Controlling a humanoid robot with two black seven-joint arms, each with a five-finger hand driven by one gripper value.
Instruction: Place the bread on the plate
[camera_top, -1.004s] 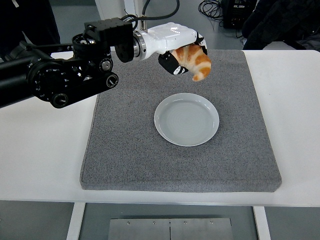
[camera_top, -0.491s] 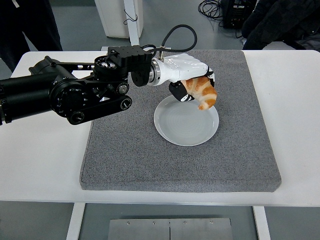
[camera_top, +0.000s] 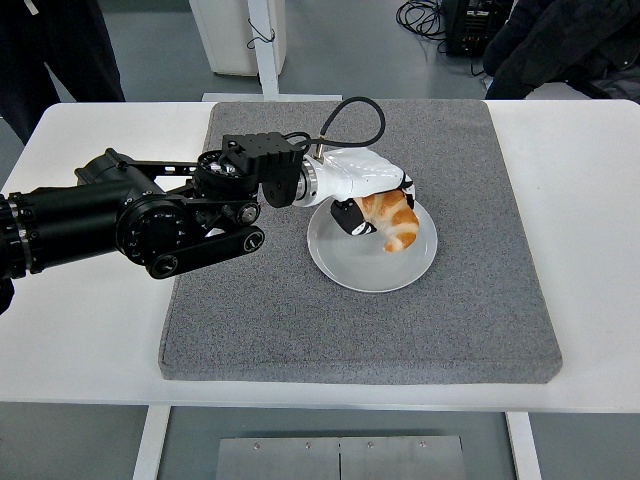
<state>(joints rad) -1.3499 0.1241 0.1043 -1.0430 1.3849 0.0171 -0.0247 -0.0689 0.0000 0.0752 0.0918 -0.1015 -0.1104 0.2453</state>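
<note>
Left hand is closed around the bread, which hangs just below the fingers, over the plate and still a little above it. Placing step, nearly done. Next, I'd say: lower the bread onto the plate, open the fingers, then lift clear without dragging the bread off.

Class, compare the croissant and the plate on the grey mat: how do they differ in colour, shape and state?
The croissant is golden-brown with pale stripes; the plate is plain pale grey. The croissant is curved and chunky; the plate is round and shallow. The croissant is gripped by the left hand; the plate lies free on the grey mat. Both sit over the mat's middle, the croissant within the plate's rim.
</note>
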